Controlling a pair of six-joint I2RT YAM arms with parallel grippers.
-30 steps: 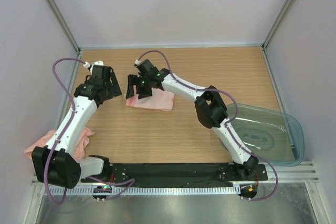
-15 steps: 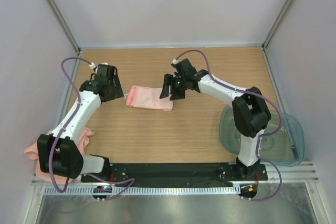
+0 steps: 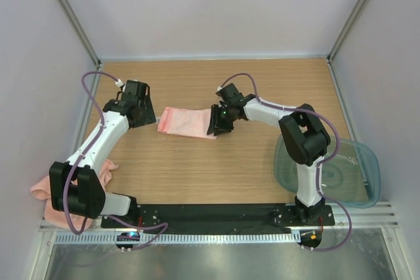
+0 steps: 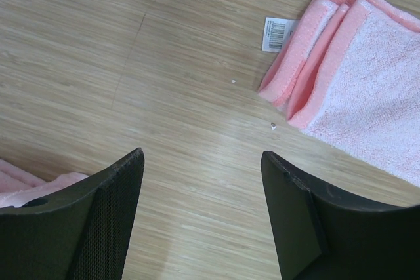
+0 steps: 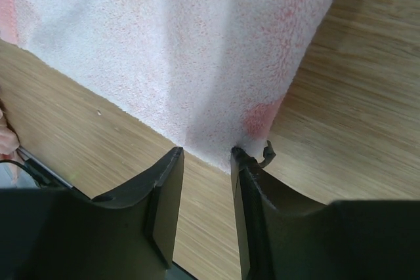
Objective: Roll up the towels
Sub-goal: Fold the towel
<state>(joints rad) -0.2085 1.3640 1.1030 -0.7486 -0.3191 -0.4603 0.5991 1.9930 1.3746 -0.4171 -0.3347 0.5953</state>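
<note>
- Two pink towels: a folded towel (image 3: 187,122) at centre, a crumpled towel (image 3: 41,191) at 8 o'clock.
- Left gripper (image 4: 203,155) spread and empty, at the folded towel's 9 o'clock.
- Right gripper (image 5: 207,152) narrowed at its 3 o'clock corner — grip unclear.
- One tub (image 3: 354,168) at 4 o'clock.

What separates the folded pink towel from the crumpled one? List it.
The folded salmon-pink terry towel lies flat in neat layers; the crumpled salmon-pink terry towel is a loose heap. The folded one sits mid-table with the right end effector at its corner; the crumpled one lies at the near left edge. Both are the same pink terry.
</note>
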